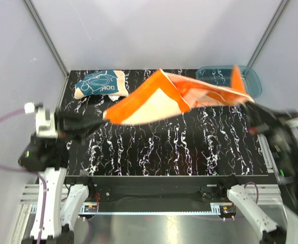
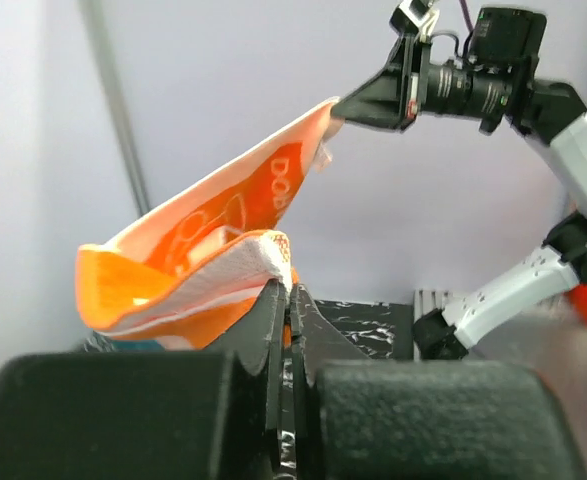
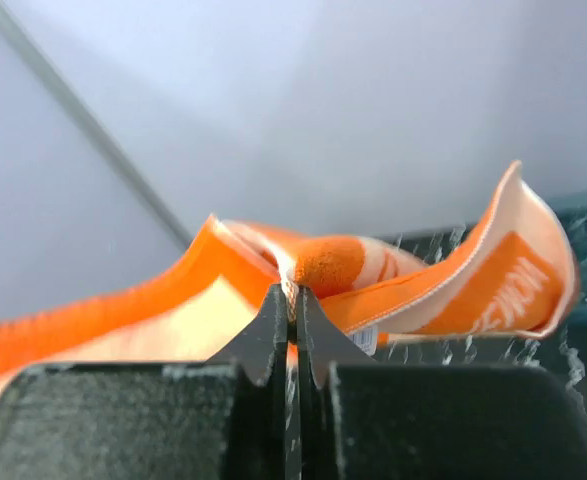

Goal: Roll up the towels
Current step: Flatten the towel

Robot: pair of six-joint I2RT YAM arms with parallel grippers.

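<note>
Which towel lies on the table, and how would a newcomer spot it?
Take the black, white-veined table and look to its far left corner. There lies the dark teal towel, crumpled, with a white line print and cream edges. Unlike the orange towel, which hangs stretched in the air, it rests on the tabletop.

Left tool: two dark fingers pressed together, a folded edge of cloth pinched between their tips.

Orange towel: lifted off the surface and slung between both tools. Bright orange face with white line print and lettering; cream back showing along the lower fold.

Right tool: upper right, black, its tip nipping the towel's far upper corner.

Right arm: white and black segments, bent at the elbow.

Surface: black, marbled white, a small patch visible.

Backdrop: pale grey wall, one slanted metal post.
</note>
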